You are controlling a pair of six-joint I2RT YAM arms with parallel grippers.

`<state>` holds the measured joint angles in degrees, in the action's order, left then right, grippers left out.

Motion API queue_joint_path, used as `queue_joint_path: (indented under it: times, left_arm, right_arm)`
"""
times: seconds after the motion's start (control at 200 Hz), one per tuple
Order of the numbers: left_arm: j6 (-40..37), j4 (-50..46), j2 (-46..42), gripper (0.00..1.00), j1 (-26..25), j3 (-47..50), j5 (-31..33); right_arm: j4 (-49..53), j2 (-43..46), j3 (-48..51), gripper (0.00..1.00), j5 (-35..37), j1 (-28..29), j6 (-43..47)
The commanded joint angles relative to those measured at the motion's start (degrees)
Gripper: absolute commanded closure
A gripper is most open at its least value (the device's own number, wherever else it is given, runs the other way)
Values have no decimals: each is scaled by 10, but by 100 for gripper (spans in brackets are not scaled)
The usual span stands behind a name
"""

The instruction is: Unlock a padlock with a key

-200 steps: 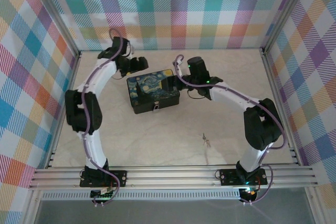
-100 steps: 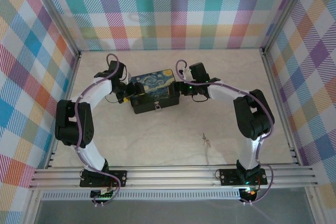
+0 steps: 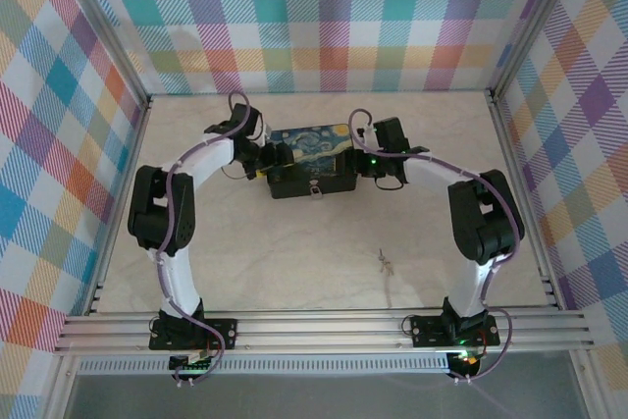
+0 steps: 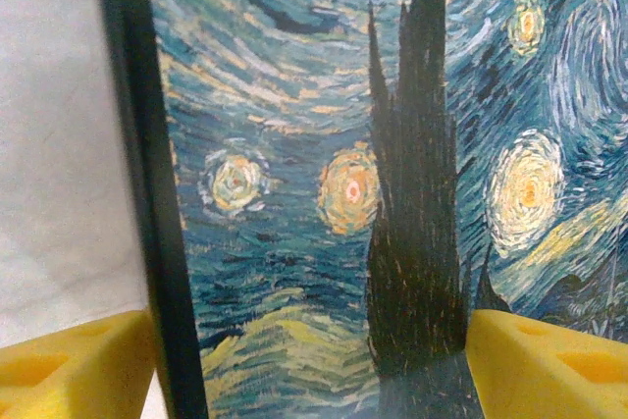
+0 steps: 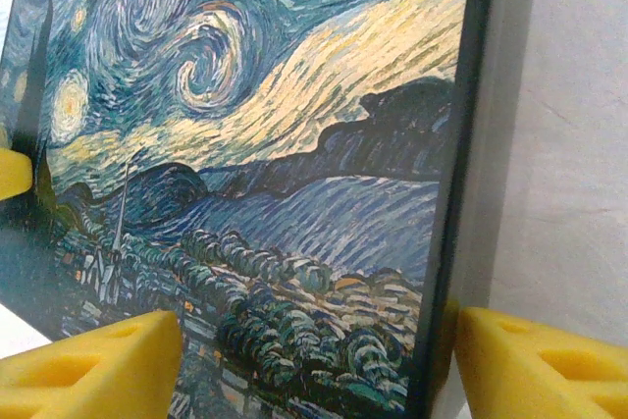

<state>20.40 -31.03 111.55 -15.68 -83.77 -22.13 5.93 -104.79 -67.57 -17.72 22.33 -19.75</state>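
- Pale bench (image 3: 294, 252), plaid walls (image 3: 324, 17): locate tin (image 3: 312, 156) centrally.
- Note left fingers (image 4: 549, 365) and right fingers (image 5: 88, 365) open, astride tin ends.
- Close evenly; leave padlock (image 3: 314, 189) facing key (image 3: 384, 263).

Top view bright, even, diffuse light from above; only faint soft shadows under the arms on the pale table (image 3: 294, 262); no glare; slight bowing of the frame rails at the edges; key (image 3: 384, 263) and padlock (image 3: 314, 188) tiny, detail not resolved; green indicator light (image 3: 373, 158) blooms a little. Wrist views very close, dimmer; tin lid (image 4: 294, 144) soft, brushwork smeared in the left wrist view, sharper in the right; yellow fingertips (image 4: 69, 370) out of focus at the bottom corners; grey shadow beside the tin's edge in the right wrist view.
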Motion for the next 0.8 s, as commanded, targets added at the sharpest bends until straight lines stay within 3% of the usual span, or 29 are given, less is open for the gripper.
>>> queue_joint_path:
  times: [0.0,0.29,0.625,0.695,0.795]
  left_arm:
    - [14,25,30,19,-21,-28,-46]
    - [-2,9,6,18,-22,-20,-7]
    - [-62,-43,-138,12,-15,53,184]
    - [-70,-35,-170,7,-14,76,217]
    - [-73,9,-223,3,-11,120,268]
  right_arm:
    - [12,23,15,28,-32,7,-7]
    - [29,49,30,25,-18,-6,-15]
    - [153,201,102,21,41,-35,-11]
    - [185,232,132,24,57,-36,-24]
    - [215,269,181,36,58,-36,-46]
